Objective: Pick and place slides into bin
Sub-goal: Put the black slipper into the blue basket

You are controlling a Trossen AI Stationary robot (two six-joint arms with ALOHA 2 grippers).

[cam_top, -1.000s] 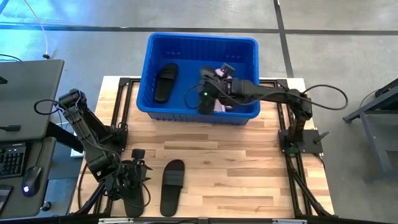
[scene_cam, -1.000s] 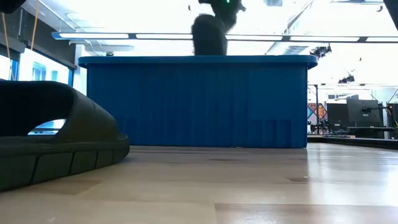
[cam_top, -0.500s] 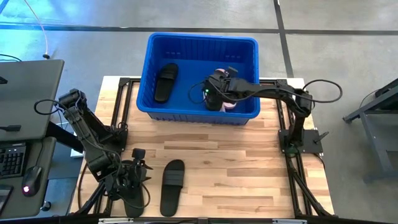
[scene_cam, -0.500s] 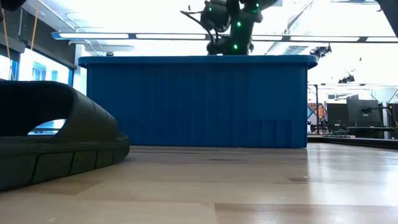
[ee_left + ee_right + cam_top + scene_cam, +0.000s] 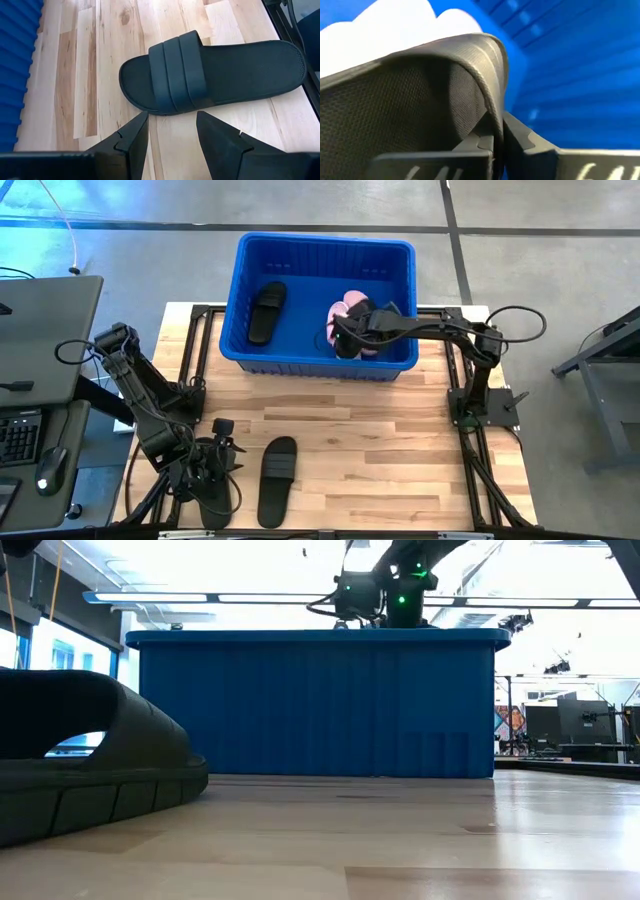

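wood-plank table (image 5: 400,440), grey floor around | step: right gripper (image 5: 343,340) inside blue bin (image 5: 325,246), fingers pinched on a black slide's strap (image 5: 470,90), pink slides (image 5: 350,308) beside it | next: let go, lift clear | left gripper (image 5: 167,137) parted, empty, beside a black slide on the table (image 5: 215,75)

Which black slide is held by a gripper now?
The black slide inside the blue bin, pinched at its strap by the right gripper; the other black slides lie free.
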